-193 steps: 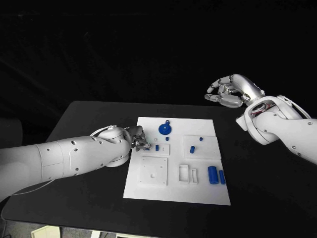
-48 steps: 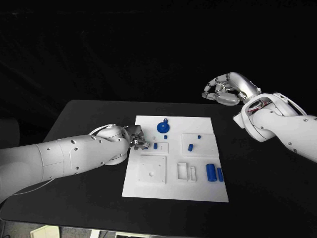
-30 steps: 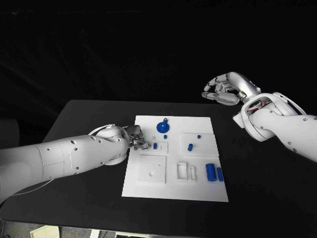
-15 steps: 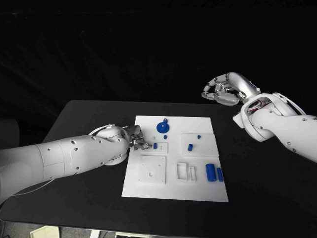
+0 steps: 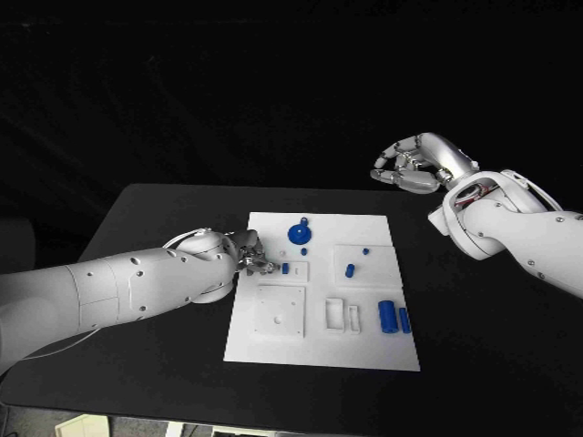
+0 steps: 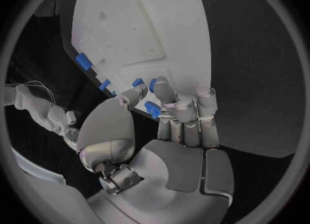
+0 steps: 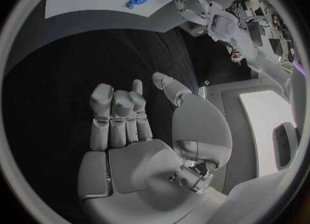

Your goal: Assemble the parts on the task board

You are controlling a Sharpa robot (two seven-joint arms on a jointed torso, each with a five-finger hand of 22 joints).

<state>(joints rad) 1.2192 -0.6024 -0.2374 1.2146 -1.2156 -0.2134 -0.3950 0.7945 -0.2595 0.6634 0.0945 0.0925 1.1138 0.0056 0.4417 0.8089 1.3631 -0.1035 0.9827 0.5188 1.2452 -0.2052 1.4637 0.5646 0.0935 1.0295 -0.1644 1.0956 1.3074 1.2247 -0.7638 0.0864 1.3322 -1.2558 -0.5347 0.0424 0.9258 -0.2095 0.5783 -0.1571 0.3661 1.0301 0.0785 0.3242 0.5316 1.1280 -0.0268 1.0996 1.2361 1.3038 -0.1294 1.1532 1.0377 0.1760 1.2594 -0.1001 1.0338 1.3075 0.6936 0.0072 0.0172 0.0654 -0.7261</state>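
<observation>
The white task board [image 5: 321, 346] lies in the middle of the table. My left hand [image 5: 250, 253] rests at its left edge, fingers curled in. In the left wrist view, a small blue part [image 6: 153, 109] sits on the board beyond the thumb and fingers of my left hand [image 6: 169, 115]. A short blue peg [image 5: 285, 268] stands on the board just beside the fingertips. A round blue part [image 5: 300, 236] lies near the far edge, and two blue cylinders [image 5: 395, 318] lie at the right. My right hand [image 5: 416, 166] hangs raised beyond the table's far right corner, fingers curled on nothing.
Small blue pieces [image 5: 351, 269] sit in the board's right middle. White raised blocks [image 5: 282, 311] and slotted holders [image 5: 344, 316] stand on the near half. Bare black table [image 5: 160, 228] surrounds the board; my left forearm [image 5: 121, 291] lies over its left side.
</observation>
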